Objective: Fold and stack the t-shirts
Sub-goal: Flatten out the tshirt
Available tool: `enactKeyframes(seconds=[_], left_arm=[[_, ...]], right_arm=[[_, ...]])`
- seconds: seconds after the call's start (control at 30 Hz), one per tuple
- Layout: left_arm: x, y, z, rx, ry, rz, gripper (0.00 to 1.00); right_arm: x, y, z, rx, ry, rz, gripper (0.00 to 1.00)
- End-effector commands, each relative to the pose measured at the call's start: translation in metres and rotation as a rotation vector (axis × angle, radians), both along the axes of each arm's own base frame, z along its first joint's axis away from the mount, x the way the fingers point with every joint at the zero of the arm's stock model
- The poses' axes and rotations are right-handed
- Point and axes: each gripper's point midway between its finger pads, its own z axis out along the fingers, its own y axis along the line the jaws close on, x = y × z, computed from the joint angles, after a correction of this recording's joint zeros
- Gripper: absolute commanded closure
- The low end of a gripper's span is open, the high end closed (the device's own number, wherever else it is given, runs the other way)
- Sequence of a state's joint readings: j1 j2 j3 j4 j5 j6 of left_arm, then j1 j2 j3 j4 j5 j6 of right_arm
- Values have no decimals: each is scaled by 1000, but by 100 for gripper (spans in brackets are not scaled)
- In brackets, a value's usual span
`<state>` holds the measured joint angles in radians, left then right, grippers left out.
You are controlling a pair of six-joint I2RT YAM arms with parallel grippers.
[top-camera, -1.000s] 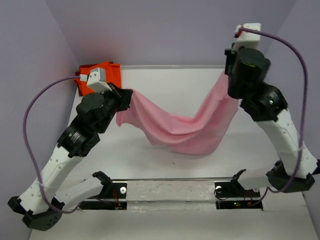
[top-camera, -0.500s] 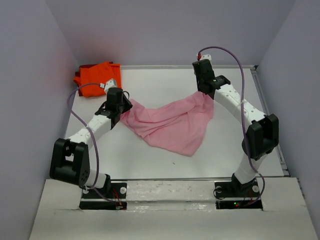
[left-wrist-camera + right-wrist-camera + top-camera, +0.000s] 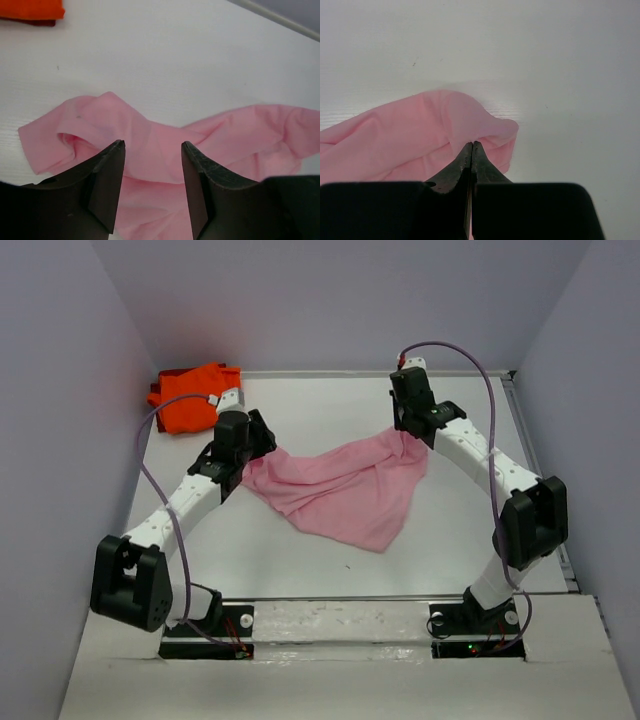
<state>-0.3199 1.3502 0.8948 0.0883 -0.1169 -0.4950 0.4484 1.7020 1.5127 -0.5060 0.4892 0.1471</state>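
The light pink t-shirt (image 3: 345,490) lies crumpled across the middle of the table, stretched from left to right. My left gripper (image 3: 262,440) hovers just above its left corner, open, with pink cloth (image 3: 125,120) showing below the gap between the fingers (image 3: 152,147) and nothing pinched. My right gripper (image 3: 412,432) is shut on the shirt's right corner; the cloth (image 3: 420,140) bunches at the closed tips (image 3: 471,145). The bright orange t-shirt (image 3: 190,395) sits folded in the far left corner, and its edge (image 3: 30,9) shows in the left wrist view.
Purple-grey walls close in the table (image 3: 330,405) on the left, back and right. A raised rail (image 3: 340,615) runs along the near edge by the arm bases.
Both arms have come down and lowered the hanging pink shirt onto the table. The left gripper has opened and let go of the left corner; the right gripper has stayed shut on its corner.
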Motion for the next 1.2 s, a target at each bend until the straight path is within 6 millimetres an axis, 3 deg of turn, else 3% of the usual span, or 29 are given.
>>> enactKeyframes(seconds=[0.0, 0.1, 0.23, 0.53, 0.83, 0.97, 1.17], left_arm=[[-15, -14, 53, 32, -101, -110, 42], [-33, -32, 47, 15, -96, -208, 41], [-51, -38, 26, 62, -31, -261, 41], [-85, -48, -51, 158, 232, -436, 43], [-110, -60, -90, 276, 375, -589, 43], [-118, -63, -94, 293, 397, -600, 44], [-126, -55, -122, 363, 507, -586, 46]], right_arm=[[5, 11, 32, 78, -104, 25, 100], [4, 17, 33, 109, -106, 40, 100], [5, 20, 28, 118, -100, 51, 100], [4, 21, 25, 122, -97, 55, 100], [1, 19, 28, 128, -104, 49, 100], [2, 17, 28, 116, -107, 41, 100], [0, 19, 33, 143, -116, 42, 100]])
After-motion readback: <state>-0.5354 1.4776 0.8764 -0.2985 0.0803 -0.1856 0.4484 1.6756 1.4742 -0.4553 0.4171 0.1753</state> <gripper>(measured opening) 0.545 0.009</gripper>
